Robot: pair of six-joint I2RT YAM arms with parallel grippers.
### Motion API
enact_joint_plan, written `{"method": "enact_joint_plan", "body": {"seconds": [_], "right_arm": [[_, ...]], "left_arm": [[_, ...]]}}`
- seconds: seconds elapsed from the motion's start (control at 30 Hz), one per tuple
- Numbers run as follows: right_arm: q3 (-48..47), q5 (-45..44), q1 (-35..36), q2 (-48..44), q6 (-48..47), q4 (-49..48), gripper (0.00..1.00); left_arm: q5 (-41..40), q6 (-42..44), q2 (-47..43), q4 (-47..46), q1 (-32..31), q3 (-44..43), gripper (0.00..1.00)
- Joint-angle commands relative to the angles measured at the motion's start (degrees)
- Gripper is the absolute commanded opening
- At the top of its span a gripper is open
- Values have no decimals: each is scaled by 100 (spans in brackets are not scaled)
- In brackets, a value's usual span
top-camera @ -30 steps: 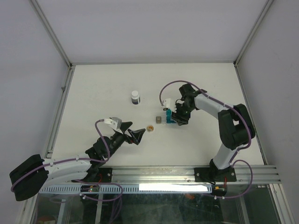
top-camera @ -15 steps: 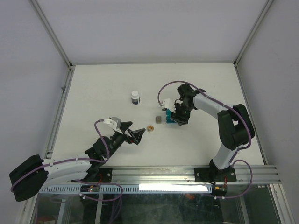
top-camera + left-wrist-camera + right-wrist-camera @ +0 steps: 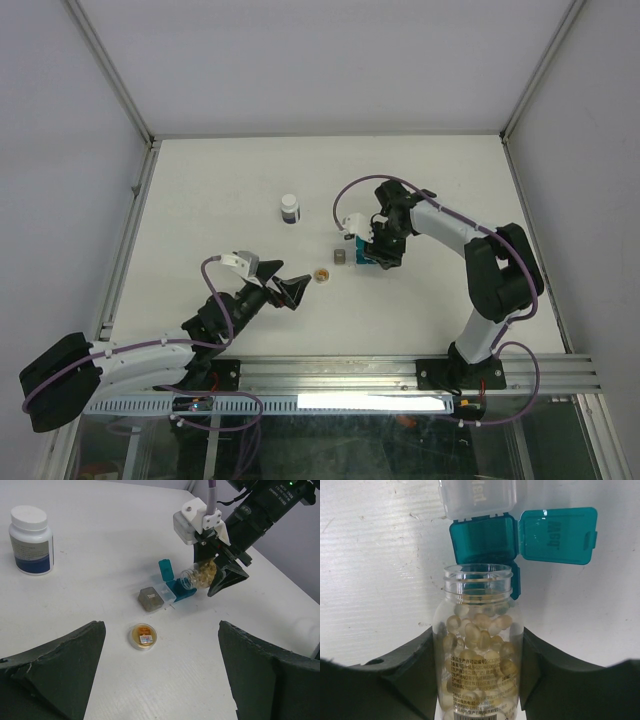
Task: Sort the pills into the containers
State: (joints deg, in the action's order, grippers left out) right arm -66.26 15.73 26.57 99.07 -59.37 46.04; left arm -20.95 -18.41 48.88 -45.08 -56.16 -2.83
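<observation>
The right claw [image 3: 477, 635] gripped a clear pill bottle [image 3: 199, 577], tipped with its mouth at the open teal box [image 3: 482, 542] on the desk. A grey box [image 3: 150, 599] sat just beside the teal box. The left claw [image 3: 161, 630] gaped open, well apart.

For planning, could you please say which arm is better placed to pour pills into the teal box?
Right: the right pincer grips the open pill bottle, mouth at the teal box; left pincer is open, apart.
</observation>
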Motion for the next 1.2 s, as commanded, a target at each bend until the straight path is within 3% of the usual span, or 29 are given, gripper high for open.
{"method": "enact_joint_plan", "body": {"seconds": [0.0,0.7,0.77,0.83,0.9,1.0,1.07,1.17], "right_arm": [[-294,-79,48,-163,161,-52,0],[-201,-307,107,-165,286,-86,0],[-327,-32,110,-139,256,148,0],[-223,-330,144,-156,321,-103,0],[-354,-208,250,-114,337,230,0],[-133,-643,246,-121,347,-258,0],[-352,-351,203,8,392,91,0],[-202,-529,235,-80,400,-190,0]], "left_arm": [[74,37,-122,-261,26,67,99],[66,-13,-159,-319,26,139,99],[73,-12,-174,-299,26,141,99],[58,-9,-179,-306,31,140,99],[64,0,-185,-288,26,140,99],[39,-5,-163,-348,26,165,99],[63,-4,-164,-330,26,163,99],[25,-11,-234,-278,26,193,99]]}}
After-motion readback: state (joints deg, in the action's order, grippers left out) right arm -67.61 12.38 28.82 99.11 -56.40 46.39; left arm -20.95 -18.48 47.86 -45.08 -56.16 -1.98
